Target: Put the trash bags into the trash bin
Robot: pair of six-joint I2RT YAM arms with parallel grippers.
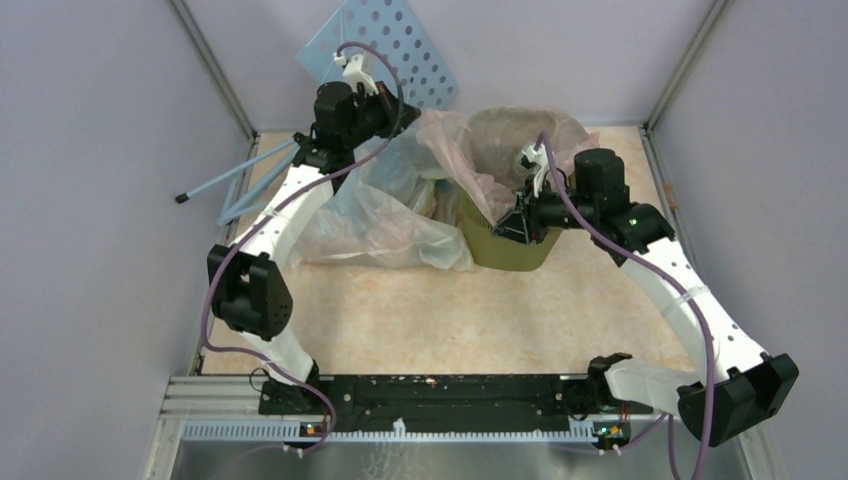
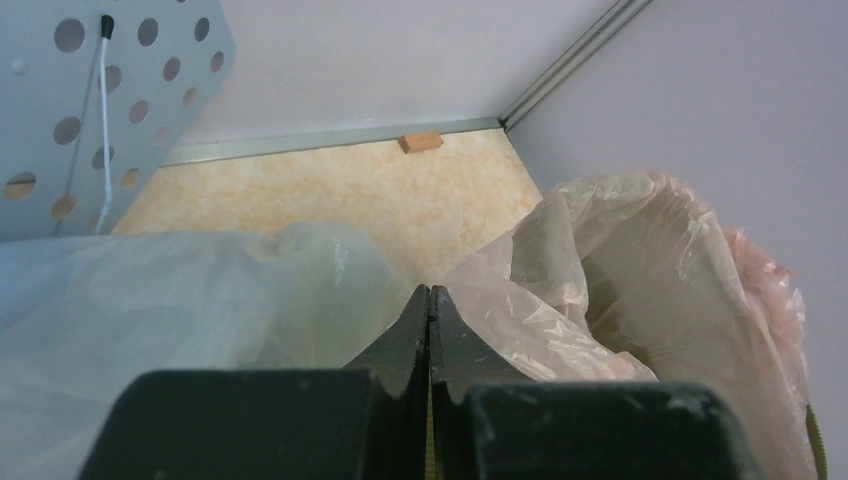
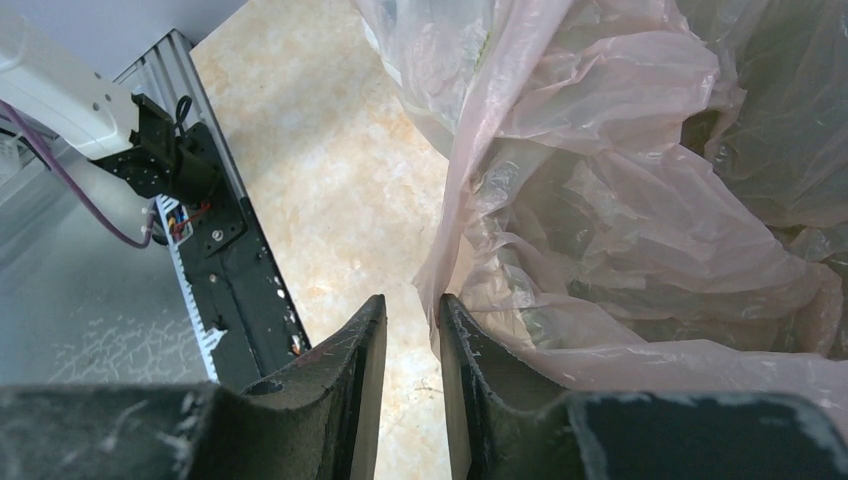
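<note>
On the tabletop (image 1: pixel 420 320), filmy trash bags (image 1: pixel 470 150) may slip the left gripper (image 2: pixel 429 292), jaws pressed together; the right gripper (image 3: pixel 410 300) gapes narrowly, empty.

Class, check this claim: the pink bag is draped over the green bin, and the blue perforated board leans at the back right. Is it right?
No. The top view shows the blue perforated board at the back left, not the back right. The pink bag is indeed draped over the green bin.
</note>
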